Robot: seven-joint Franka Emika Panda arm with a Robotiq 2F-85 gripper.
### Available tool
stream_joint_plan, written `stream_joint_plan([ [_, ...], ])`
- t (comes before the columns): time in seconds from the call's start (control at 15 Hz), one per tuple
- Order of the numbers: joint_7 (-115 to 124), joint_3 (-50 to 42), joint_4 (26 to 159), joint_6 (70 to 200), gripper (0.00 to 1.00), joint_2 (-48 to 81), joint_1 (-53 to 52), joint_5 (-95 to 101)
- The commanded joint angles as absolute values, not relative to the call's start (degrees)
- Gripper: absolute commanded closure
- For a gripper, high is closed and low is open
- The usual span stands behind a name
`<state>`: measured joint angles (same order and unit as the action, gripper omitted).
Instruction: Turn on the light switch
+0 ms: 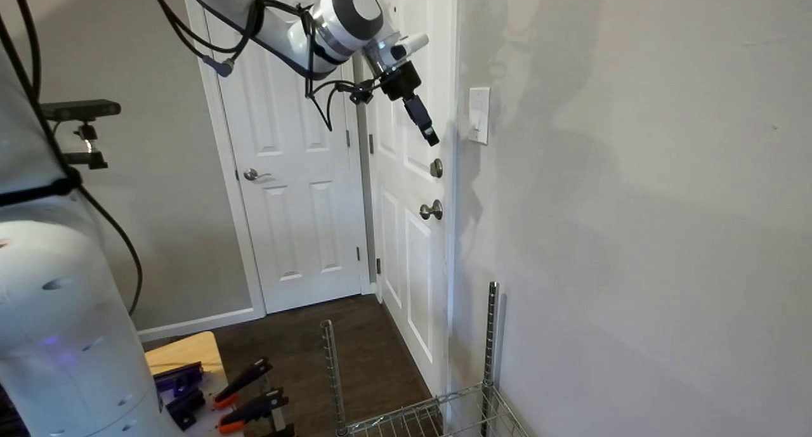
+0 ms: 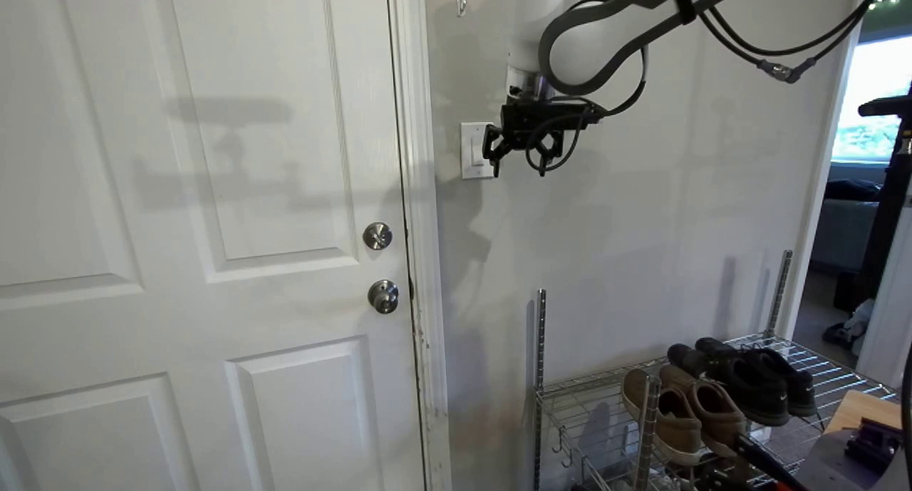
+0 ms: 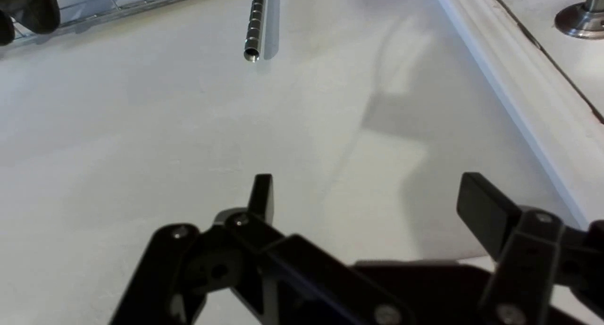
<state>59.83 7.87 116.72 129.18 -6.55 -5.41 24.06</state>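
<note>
The light switch (image 1: 479, 115) is a white upright plate on the grey wall beside the door frame. In an exterior view the light switch (image 2: 470, 149) is partly covered on its right side by a gripper finger. My gripper (image 1: 432, 139) points down, to the right of the plate in that view. My gripper (image 2: 519, 170) also overlaps the plate's right edge in an exterior view; contact cannot be told. In the wrist view the gripper (image 3: 365, 190) has its fingers wide apart with nothing between them. A white edge, perhaps the plate, shows there behind the gripper body.
A white door with a knob (image 2: 383, 296) and a deadbolt (image 2: 377, 236) stands left of the switch. Below are a wire shelf (image 2: 591, 384) with upright metal posts (image 1: 491, 335) and shoes (image 2: 741, 384). Clamps (image 1: 254, 405) lie near the robot base.
</note>
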Motion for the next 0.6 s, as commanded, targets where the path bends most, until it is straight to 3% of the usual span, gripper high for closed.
stream_joint_plan([
  [0.0,56.8,7.4,116.2,126.9,0.0,-6.7,-4.8,19.7],
  [0.53,59.2,7.7,116.5,128.2,0.0,-6.4,-4.7,21.7],
])
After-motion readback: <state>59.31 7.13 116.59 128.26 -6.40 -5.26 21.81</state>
